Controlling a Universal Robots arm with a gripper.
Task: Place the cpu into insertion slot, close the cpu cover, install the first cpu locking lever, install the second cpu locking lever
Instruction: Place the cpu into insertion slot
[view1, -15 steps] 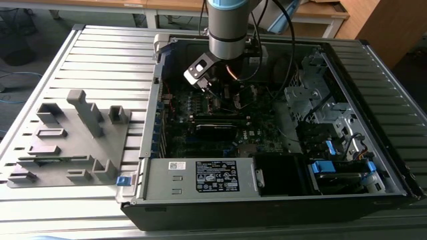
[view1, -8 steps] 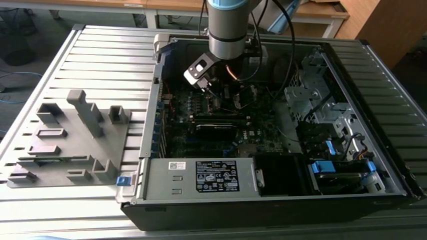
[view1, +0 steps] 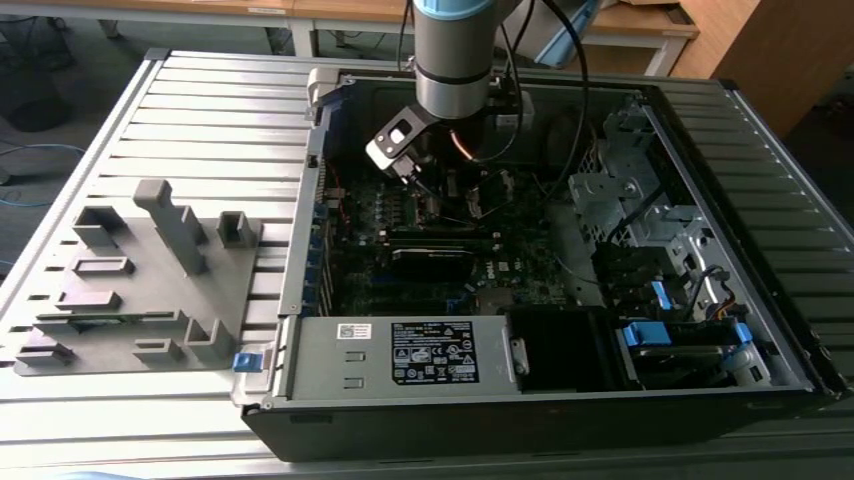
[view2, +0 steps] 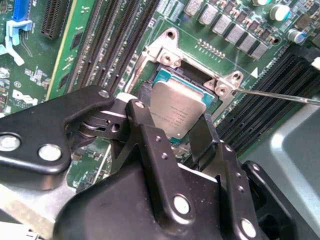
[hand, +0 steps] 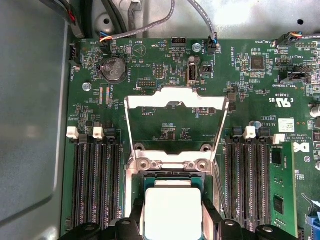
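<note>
The cpu (view2: 176, 112), a silver-grey square chip, lies between my gripper's (view2: 175, 127) two black fingers (view2: 143, 117), which press on its opposite edges. It sits low over the insertion slot (hand: 172, 176), whose dark recess and silvery rim show just beyond the chip (hand: 172, 212). The cpu cover (hand: 175, 98), a thin silvery frame with a cut-out centre, stands swung open past the slot's hinge. A thin wire locking lever (view2: 280, 95) sticks out beside the slot. In the exterior view my gripper (view1: 427, 190) reaches down into the open computer case onto the motherboard (view1: 400, 215).
Long black memory slots (hand: 95, 185) flank the socket on both sides. Grey cables (hand: 150, 27) run along the case wall. A power supply (view1: 434, 352) and a drive bay (view1: 641, 220) crowd the case. A grey fixture (view1: 134, 280) stands on the slatted table at the exterior view's left.
</note>
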